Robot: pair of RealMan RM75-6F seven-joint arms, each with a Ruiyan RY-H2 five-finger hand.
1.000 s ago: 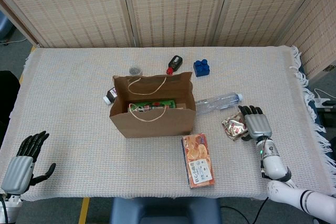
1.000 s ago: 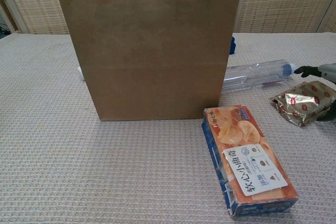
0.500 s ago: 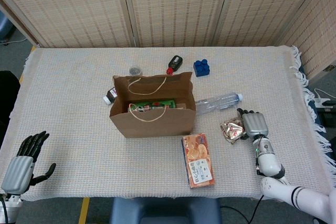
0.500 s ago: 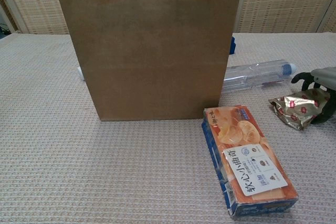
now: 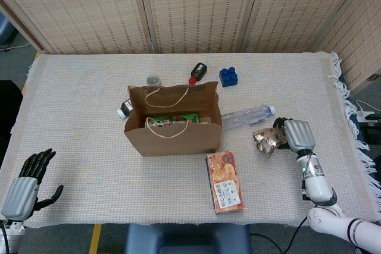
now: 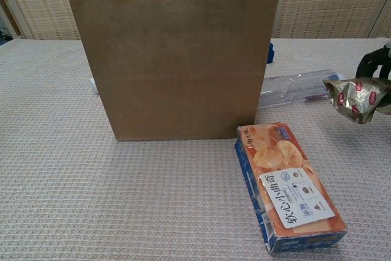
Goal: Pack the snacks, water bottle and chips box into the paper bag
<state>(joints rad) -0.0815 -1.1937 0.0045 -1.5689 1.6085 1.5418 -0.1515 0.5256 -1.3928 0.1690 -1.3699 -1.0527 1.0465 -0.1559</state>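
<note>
the table (image 5: 77, 87) under its woven cloth bears everything. largest on it is the paper bag (image 5: 172, 120), upright near the middle, mouth open, handles loose over the rim, something green already lying inside. the bag looks thin and likely to fold, so anything should go in from straight above, clear of the handles.

next the chips box (image 5: 224, 181), flat on the cloth just in front of the bag's right corner. stiff card, probably light; best taken across its narrow sides.

then the bottle (image 5: 247, 115), clear, on its side just beside the bag's right wall, cap pointing right. smooth and round, so it may roll or slip; a wrap round the middle seems safest.

the right hand (image 5: 294, 135) is clenched round the foil snack (image 5: 266, 141), which in the chest view hangs above the cloth, right of the bottle. crinkly, soft, nearly weightless and slick, it seems held by one end, so the hold may be shallow.

the left hand (image 5: 27, 182) rests at the near left corner, released, fingers apart, holding nothing.

smallest, behind the bag: a blue block (image 5: 227, 77), a dark small bottle (image 5: 198, 72) and a little round lid (image 5: 153, 80).
</note>
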